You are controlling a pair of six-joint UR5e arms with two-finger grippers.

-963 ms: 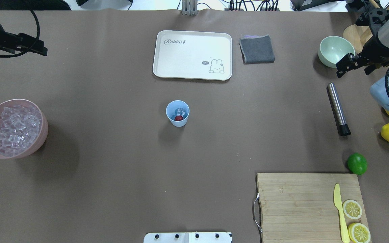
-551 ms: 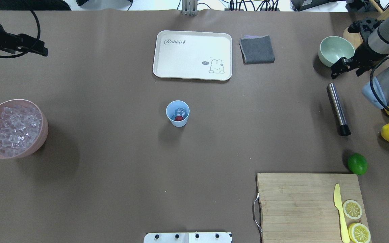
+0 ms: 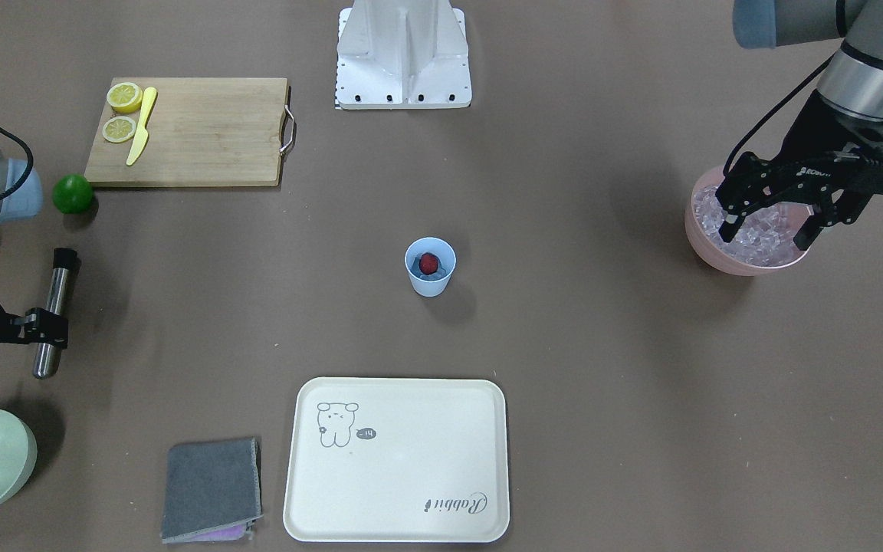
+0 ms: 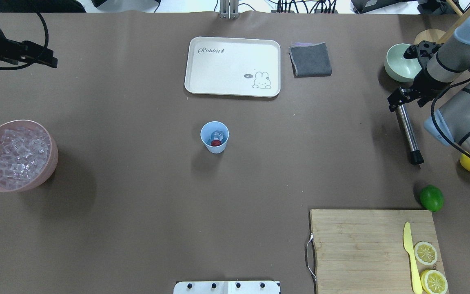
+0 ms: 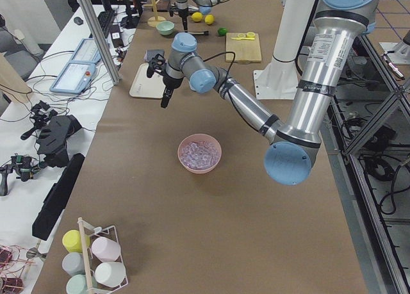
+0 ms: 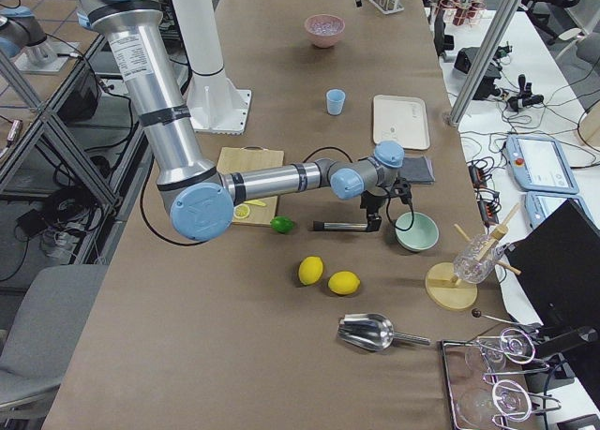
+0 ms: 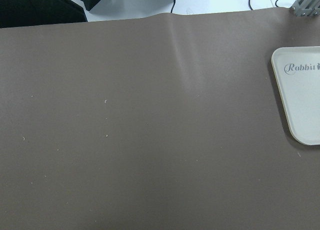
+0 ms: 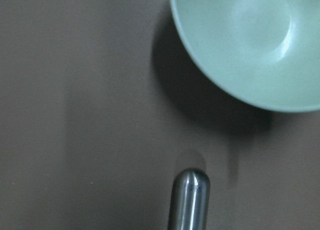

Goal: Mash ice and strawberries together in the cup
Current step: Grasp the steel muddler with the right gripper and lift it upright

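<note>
Two lemon halves lie nearest the base on the cutting board. Mid-table the cup holds the strawberry beside ice, its cubes too blurred to count. Farther out, the right gripper, fingers spread, hangs over the far end of the steel muddler, partly hiding it. The left gripper, also spread, hangs high beyond the pink bowl.

Left gripper at right edge of front view, fingers spread wide, pointing down, right gripper low at overhead view's upper right, finger gap unclear
</note>
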